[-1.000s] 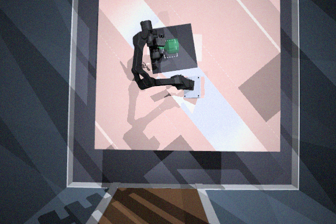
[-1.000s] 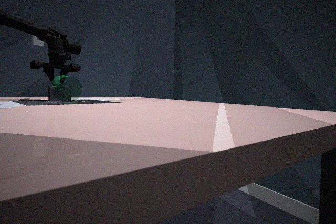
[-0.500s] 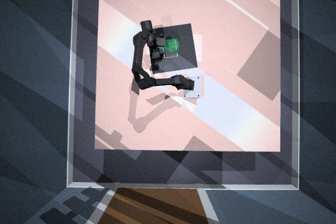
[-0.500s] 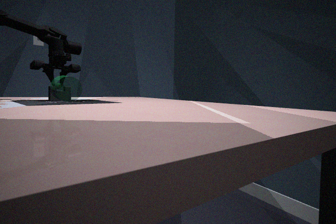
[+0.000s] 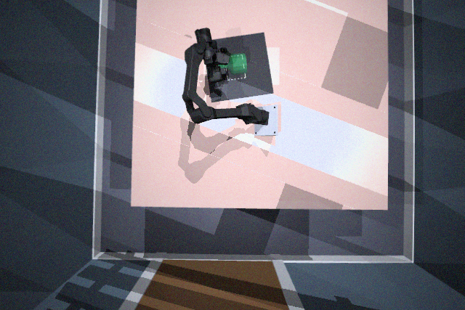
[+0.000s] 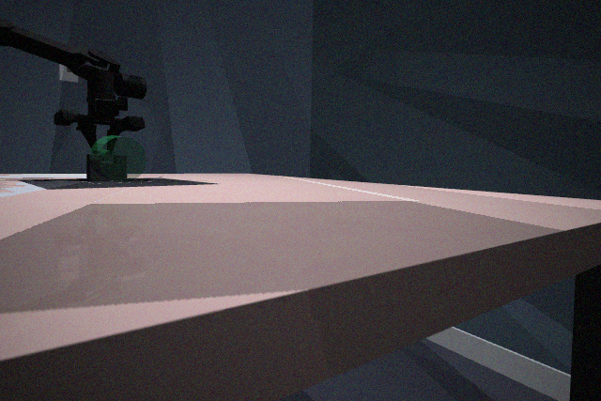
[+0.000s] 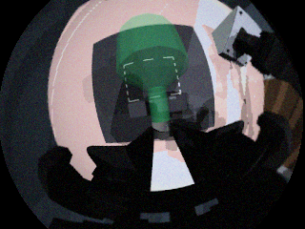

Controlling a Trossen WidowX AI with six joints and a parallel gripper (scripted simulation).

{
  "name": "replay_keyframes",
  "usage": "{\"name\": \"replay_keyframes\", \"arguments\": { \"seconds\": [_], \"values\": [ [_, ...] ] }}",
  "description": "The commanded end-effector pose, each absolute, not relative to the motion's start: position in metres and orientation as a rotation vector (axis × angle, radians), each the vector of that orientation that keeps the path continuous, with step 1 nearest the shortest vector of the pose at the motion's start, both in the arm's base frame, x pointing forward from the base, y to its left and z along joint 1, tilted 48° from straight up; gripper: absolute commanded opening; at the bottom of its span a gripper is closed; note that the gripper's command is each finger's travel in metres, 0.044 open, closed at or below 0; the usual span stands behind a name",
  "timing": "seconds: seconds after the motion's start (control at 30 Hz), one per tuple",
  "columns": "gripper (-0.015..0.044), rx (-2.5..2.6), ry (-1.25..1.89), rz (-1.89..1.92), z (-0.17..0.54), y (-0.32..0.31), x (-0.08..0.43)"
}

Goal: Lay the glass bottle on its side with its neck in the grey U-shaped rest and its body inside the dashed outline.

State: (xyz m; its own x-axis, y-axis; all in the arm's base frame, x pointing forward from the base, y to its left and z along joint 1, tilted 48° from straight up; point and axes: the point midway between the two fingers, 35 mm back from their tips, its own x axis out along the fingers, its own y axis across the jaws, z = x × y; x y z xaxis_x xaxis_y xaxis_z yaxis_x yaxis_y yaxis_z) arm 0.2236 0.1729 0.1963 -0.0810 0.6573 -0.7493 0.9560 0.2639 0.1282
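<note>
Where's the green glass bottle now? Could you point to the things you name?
Top view: the green glass bottle [image 5: 237,63] [image 6: 130,156] [image 7: 152,52] is over the dark square mat [image 5: 259,81] [image 6: 169,183] [image 7: 105,86], its neck end at the black gripper [image 5: 221,66] [image 6: 102,146] [image 7: 162,128].

Can count 1 green bottle, 1 black arm and 1 gripper with 2 fingers. Can add 1 grey rest, 1 dashed outline, 1 dark mat, 1 pale base plate and 1 pink table. Can also tally 1 small wall plate, left side of the exterior frame.
</note>
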Motion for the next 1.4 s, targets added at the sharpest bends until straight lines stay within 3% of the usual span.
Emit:
{"name": "replay_keyframes", "arguments": {
  "seconds": [0.0, 1.23, 1.37],
  "values": [
    [0.0106, 1.466, 1.811, -0.529, 0.1936, 0.1718, 0.2249],
    [0.0106, 1.483, 1.85, -0.507, 0.1936, 0.1765, 0.223],
    [0.0211, 1.483, 1.85, -0.507, 0.1936, 0.1765, 0.223]
  ]
}}
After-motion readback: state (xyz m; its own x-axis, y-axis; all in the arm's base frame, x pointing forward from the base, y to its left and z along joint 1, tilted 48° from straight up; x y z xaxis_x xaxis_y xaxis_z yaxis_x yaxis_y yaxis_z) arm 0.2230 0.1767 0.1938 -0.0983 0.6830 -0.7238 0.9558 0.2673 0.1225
